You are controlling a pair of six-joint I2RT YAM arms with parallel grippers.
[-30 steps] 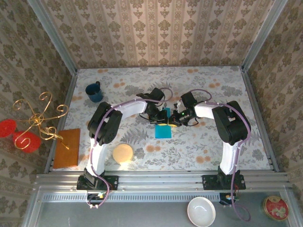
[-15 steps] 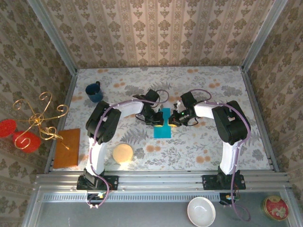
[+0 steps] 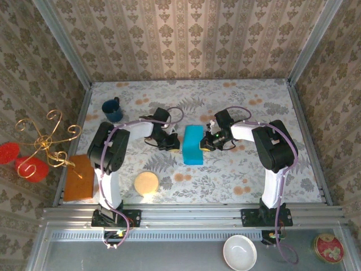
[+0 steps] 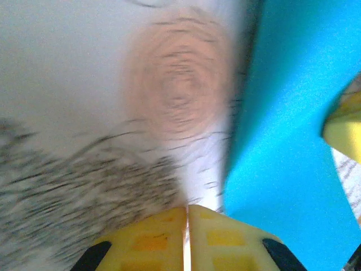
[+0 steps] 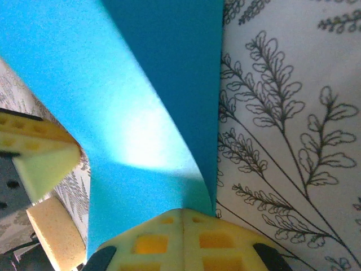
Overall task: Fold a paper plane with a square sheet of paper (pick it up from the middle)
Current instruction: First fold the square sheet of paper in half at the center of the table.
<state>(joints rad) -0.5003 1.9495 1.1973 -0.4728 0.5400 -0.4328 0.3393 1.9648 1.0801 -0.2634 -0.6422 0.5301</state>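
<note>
The square sheet of paper (image 3: 193, 144) lies mid-table as a tall turquoise rectangle, doubled over on itself. In the right wrist view one paper (image 5: 141, 113) layer curves up bright above a darker layer. My right gripper (image 3: 206, 141) is shut, its tips (image 5: 183, 217) resting on the sheet at its right edge. My left gripper (image 3: 172, 145) sits just left of the sheet, apart from it, shut on nothing (image 4: 187, 217). In the left wrist view the paper (image 4: 287, 113) stands to its right. No dart-shaped paper plane is in view.
A dark blue mug (image 3: 112, 110) stands back left. A gold wire stand (image 3: 45, 144) with red discs and an orange board (image 3: 79, 176) are at the left edge. A tan round disc (image 3: 146, 183) lies front left. A white bowl (image 3: 240, 252) and red tin (image 3: 328, 247) sit below the rail.
My left gripper has slid left off the paper. The sheet, partly hidden by the grippers before, now shows as a full rectangle. The right gripper has stayed at its edge.
</note>
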